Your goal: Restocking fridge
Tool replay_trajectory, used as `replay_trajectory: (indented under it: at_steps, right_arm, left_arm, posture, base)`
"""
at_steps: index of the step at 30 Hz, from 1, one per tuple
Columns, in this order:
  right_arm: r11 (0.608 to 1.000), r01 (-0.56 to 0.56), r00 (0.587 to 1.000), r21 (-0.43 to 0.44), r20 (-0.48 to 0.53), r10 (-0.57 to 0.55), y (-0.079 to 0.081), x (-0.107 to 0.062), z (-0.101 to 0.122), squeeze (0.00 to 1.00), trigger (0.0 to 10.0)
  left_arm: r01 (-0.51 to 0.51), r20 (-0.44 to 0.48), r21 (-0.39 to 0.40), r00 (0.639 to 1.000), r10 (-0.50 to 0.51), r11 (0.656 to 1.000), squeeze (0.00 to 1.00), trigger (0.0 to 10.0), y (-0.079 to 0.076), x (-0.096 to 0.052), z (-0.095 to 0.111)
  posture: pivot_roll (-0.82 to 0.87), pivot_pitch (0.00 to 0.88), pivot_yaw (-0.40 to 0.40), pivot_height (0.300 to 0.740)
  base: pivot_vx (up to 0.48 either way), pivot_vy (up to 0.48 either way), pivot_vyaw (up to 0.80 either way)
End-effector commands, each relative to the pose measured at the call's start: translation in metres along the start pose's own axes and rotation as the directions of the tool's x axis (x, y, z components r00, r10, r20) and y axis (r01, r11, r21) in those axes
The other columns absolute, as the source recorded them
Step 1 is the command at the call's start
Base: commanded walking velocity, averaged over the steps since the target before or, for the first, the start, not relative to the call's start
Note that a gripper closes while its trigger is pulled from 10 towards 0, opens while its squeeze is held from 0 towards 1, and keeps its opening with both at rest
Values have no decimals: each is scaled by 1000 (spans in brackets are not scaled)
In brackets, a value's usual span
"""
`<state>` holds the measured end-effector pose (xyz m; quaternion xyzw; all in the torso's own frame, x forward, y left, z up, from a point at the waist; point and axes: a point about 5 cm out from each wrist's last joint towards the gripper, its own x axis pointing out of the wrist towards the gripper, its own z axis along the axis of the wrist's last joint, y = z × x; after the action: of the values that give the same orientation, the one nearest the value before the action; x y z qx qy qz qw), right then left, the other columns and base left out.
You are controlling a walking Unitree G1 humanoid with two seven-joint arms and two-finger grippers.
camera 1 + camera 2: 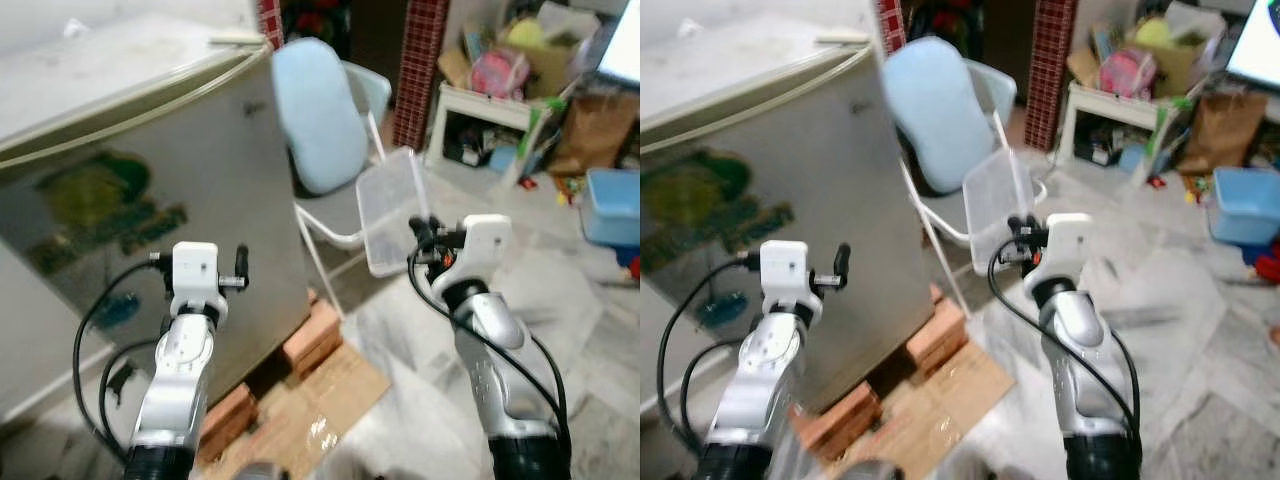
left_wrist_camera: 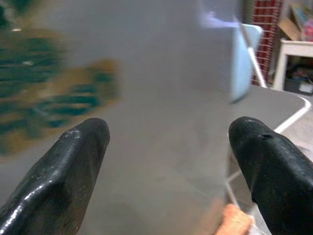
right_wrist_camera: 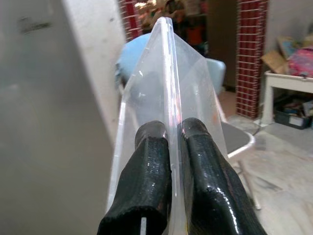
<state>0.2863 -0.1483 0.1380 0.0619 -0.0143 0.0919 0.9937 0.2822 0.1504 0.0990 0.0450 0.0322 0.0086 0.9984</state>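
A small grey fridge (image 1: pixel 150 180) with a green and yellow sticker stands at the left, its door closed. My left gripper (image 1: pixel 198 262) is raised in front of its grey face, open, with nothing between its fingers (image 2: pixel 73 161). My right gripper (image 1: pixel 422 238) is held up to the right of the fridge, shut on the rim of a clear plastic bin (image 1: pixel 390 215). The bin (image 3: pixel 166 73) hangs on edge, pinched between the two black pads (image 3: pixel 151 156).
The fridge rests on bricks (image 1: pixel 315 335) with flattened cardboard (image 1: pixel 320 400) on the floor before it. A light blue folding chair (image 1: pixel 320 110) stands just behind the bin. A white shelf (image 1: pixel 490 115), boxes and a blue tub (image 1: pixel 612 205) crowd the back right.
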Motion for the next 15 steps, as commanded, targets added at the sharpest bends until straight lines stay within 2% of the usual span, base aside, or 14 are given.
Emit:
replay_trajectory:
  at_steps: [1, 4, 15]
  right_arm:
    - [999, -42, 998, 10, 37, 41, 11, 3, 8, 0, 10000]
    - [999, -45, 998, 12, 38, 45, 11, 3, 8, 0, 10000]
    - [999, -47, 998, 13, 38, 47, 9, 3, 9, 0, 10000]
  left_arm:
    - [-33, 0, 35, 999, 33, 999, 0, 10000, 10, 1, 0]
    - [-41, 0, 37, 999, 41, 998, 0, 10000, 10, 1, -1]
    - [-74, 8, 66, 997, 74, 995, 0, 10000, 13, 0, -1]
  posture:
    - [-27, 17, 25, 740]
    - [-26, 17, 25, 740]
    - [-25, 14, 23, 740]
  base:
    - [0, 480, 800]
    - [0, 480, 800]
    - [0, 0, 743]
